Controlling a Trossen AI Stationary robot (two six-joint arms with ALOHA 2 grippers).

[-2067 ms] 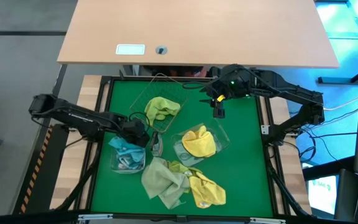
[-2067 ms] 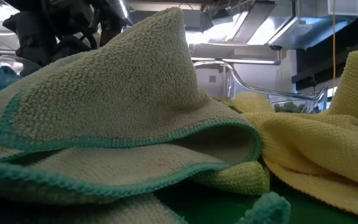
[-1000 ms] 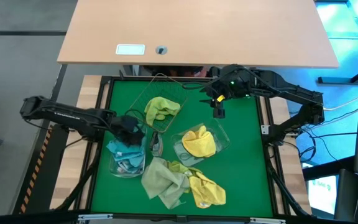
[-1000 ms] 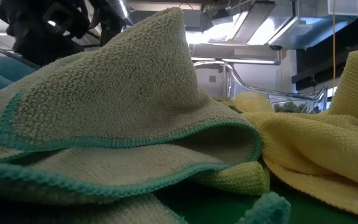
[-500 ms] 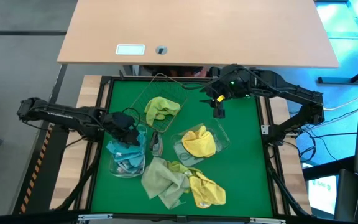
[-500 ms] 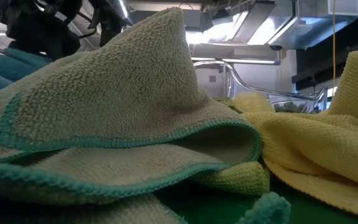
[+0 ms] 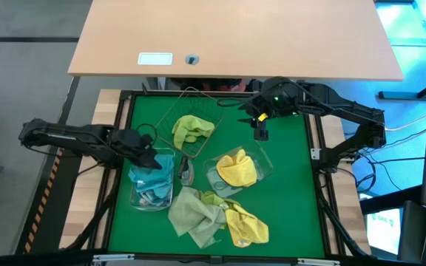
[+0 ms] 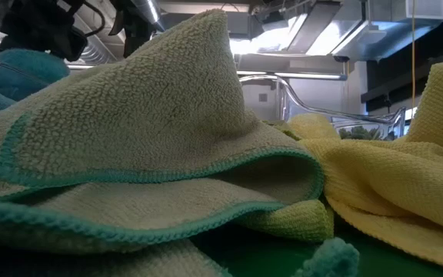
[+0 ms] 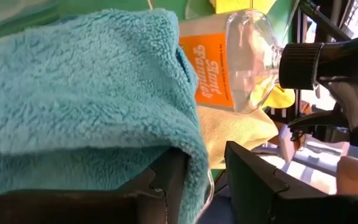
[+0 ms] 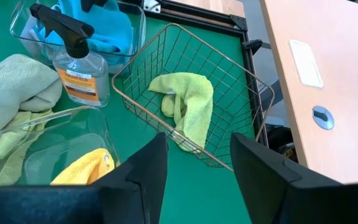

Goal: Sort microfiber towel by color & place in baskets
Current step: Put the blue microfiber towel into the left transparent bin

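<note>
Sorting is about half done, by my read. Left hand [image 7: 145,154] sits at 9 o'clock over the clear tub [image 7: 152,186], its fingers [image 9: 166,180] part open over the teal towel [image 9: 86,99] above the blue cloths already inside. Right hand [image 7: 260,131] waits at 1 o'clock, jaws part open, holding nothing. Wire basket [image 7: 191,122] at 11 o'clock holds one lime towel [image 7: 191,128]; second clear tub [image 7: 239,171] at centre holds a yellow towel [image 7: 237,168]. Spray bottle [image 7: 186,170] stands between the tubs. Left to sort: loose pile at 6 o'clock, olive towel [image 7: 193,214] plus yellow cloths [image 7: 245,224].
</note>
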